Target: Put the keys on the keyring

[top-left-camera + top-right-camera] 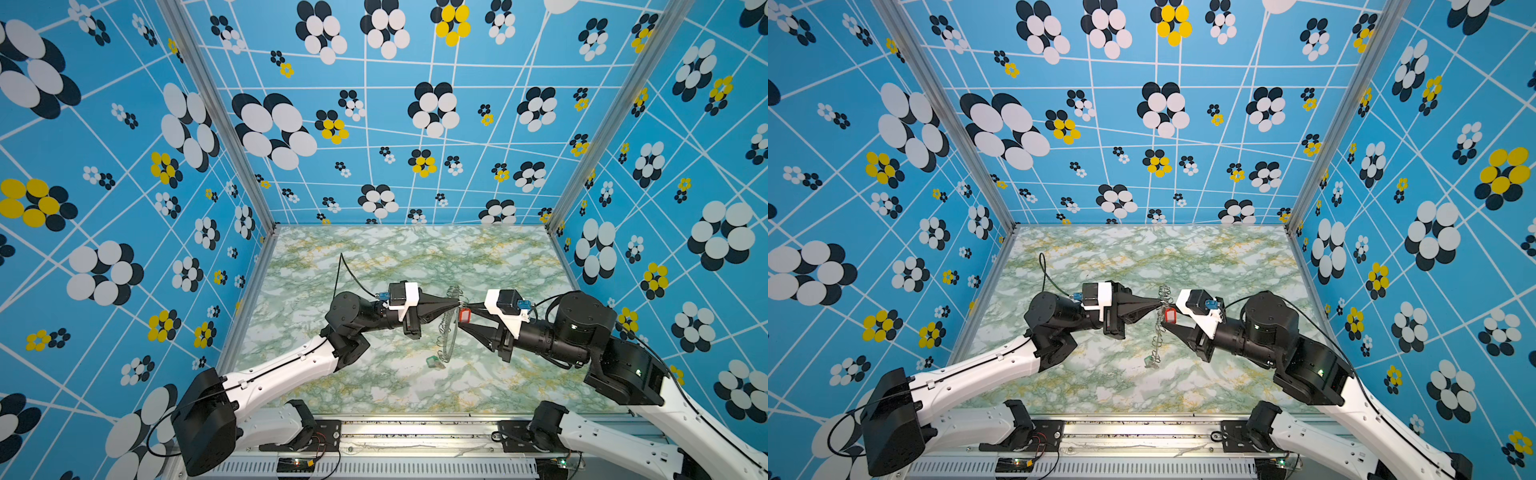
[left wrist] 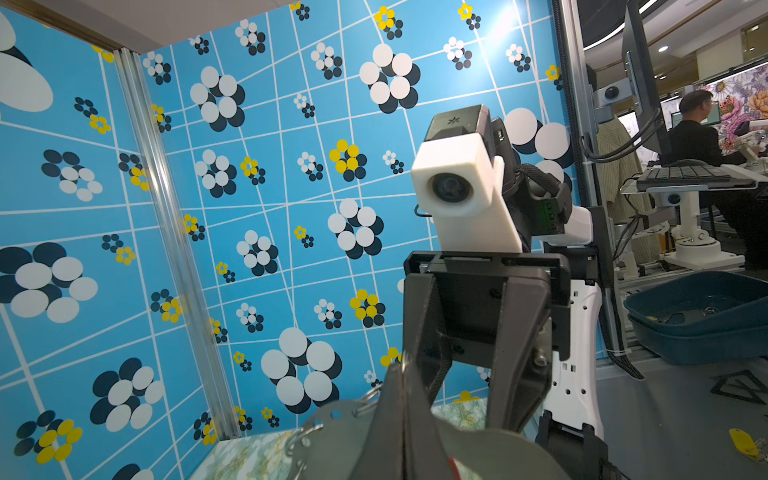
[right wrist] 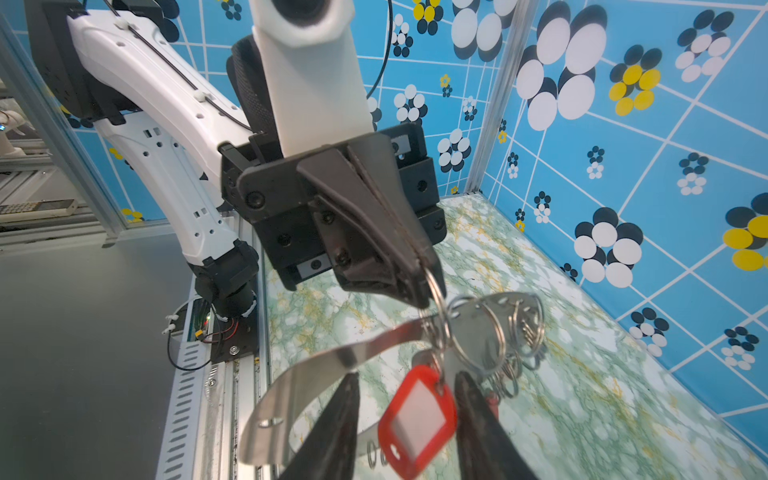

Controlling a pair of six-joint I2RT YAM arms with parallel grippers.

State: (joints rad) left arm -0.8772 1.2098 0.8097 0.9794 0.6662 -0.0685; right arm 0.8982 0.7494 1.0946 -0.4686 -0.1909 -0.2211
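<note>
In both top views we find the work at mid-table: the table is shut in by patterned walls on three sides and by a metal rail at the front, with bare marbling behind the arms and toward either wall. The left gripper is pinched tight on the far end of the keyring, which we see edge-on, its long axis running from far to near. The right gripper faces it with fingers parted, and the red key tag sits in that gap. A green key tag lies at the keyring's near end; we cannot tell whether it hangs there or rests on the table. In the left wrist view the grey plate of the keyring spreads to both sides of the closed fingers, and the right gripper stands head-on beyond it, its jaws apart. In the right wrist view the plate curves as a crescent, one horn toward the camera, the other rising to a bunch of silver rings. The left gripper clamps one of them. The red key tag hangs loop end up, long axis tilted, between the spread fingers, close against one; we cannot tell if it touches.
</note>
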